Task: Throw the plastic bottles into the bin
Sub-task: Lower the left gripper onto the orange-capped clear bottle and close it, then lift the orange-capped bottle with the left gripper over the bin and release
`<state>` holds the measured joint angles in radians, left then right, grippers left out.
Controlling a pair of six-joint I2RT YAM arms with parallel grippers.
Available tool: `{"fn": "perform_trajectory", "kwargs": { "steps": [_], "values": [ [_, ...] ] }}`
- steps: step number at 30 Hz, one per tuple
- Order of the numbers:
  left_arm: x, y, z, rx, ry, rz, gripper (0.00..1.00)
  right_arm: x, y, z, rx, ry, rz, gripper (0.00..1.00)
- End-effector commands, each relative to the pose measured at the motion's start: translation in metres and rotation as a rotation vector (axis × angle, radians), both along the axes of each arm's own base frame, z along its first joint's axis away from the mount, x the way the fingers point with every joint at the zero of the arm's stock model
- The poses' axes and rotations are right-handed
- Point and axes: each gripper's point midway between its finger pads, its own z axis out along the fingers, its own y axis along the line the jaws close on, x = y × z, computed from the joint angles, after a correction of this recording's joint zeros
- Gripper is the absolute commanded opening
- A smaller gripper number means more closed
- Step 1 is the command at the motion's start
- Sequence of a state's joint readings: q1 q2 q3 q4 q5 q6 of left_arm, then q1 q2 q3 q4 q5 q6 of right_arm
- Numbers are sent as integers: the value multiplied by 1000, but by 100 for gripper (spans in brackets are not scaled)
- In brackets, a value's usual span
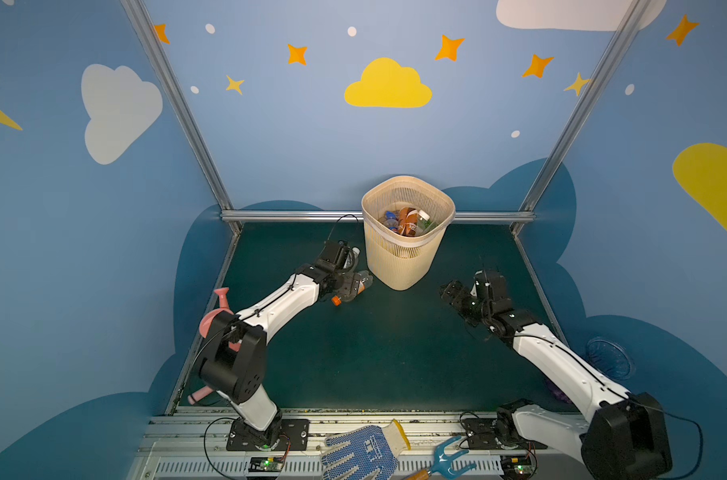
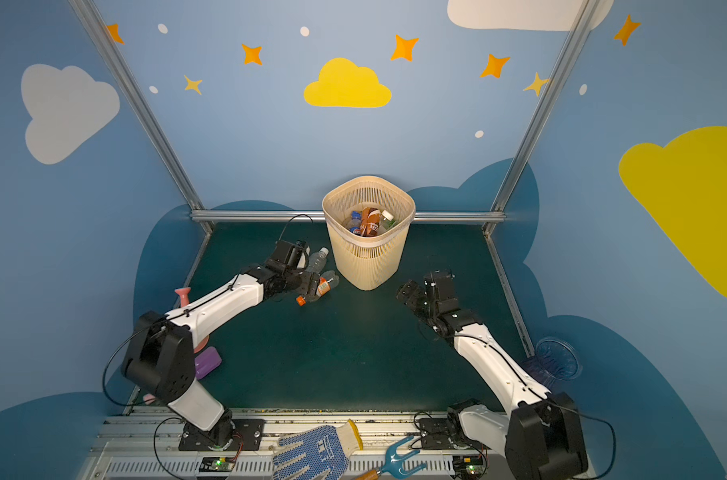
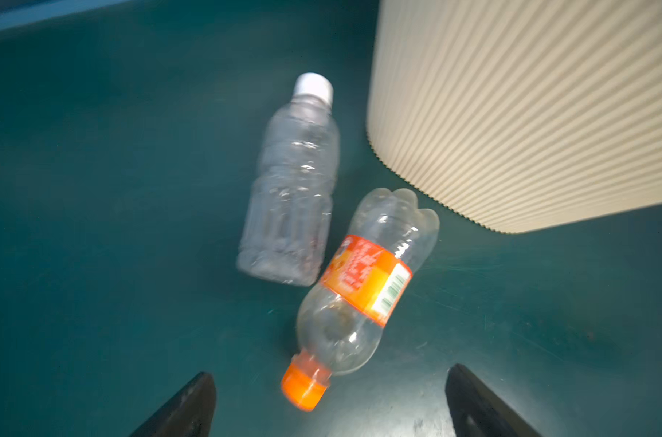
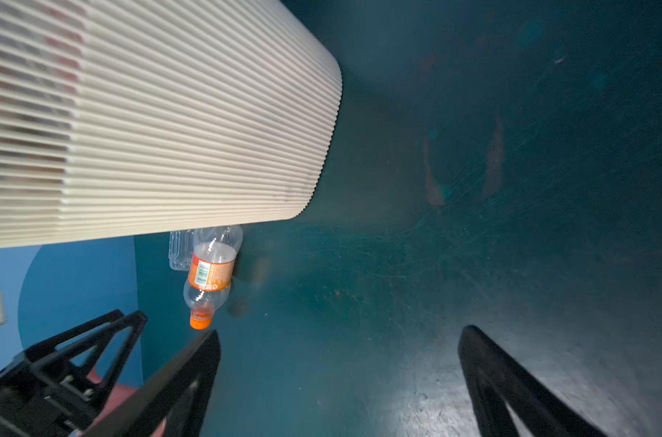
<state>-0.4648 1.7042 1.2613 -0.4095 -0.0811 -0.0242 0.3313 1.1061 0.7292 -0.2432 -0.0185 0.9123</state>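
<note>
beside the bin (image 1: 407, 257), two bottles (image 1: 365, 279) half hidden behind the wide-spread left tool (image 1: 348, 289); right tool (image 1: 449, 291) likewise spread

Glossy clear plastic bottles (image 3: 291, 181), ribbed matt plastic bin (image 3: 530, 113), scuffed green table (image 4: 473, 265)

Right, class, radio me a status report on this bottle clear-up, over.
Left gripper open, over orange-capped bottle. Right gripper open, empty. White-capped bottle alongside, bin close by; nothing blocking.
</note>
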Motion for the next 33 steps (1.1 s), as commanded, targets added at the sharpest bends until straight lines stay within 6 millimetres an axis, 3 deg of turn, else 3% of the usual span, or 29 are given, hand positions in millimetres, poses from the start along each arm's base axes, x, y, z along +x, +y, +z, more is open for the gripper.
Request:
{"fn": "perform_trajectory", "kwargs": {
  "steps": [1,7,15,19,24,26,29,33],
  "values": [
    [5,-16,-14,81,43,-106,90,-12,-28,-10,-40,22,-82,98],
    [22,-28,-45,140,102,-134,82,-27,-54,-19,-28,24,-148,98],
    [31,-29,-70,182,130,-140,80,-35,-63,-25,-30,32,-168,98],
    [30,-31,-80,190,156,-151,63,-33,-61,-27,-21,39,-161,98],
    [23,-33,-88,199,173,-166,60,-32,-62,-27,-22,36,-160,98],
    [19,-32,-91,202,187,-164,52,-32,-62,-26,-21,35,-159,98],
    [12,-31,-85,174,180,-154,41,-32,-62,-26,-19,33,-158,98],
    [5,-31,-46,81,90,-109,38,-31,-62,-25,-17,28,-154,98]
  ]
}}
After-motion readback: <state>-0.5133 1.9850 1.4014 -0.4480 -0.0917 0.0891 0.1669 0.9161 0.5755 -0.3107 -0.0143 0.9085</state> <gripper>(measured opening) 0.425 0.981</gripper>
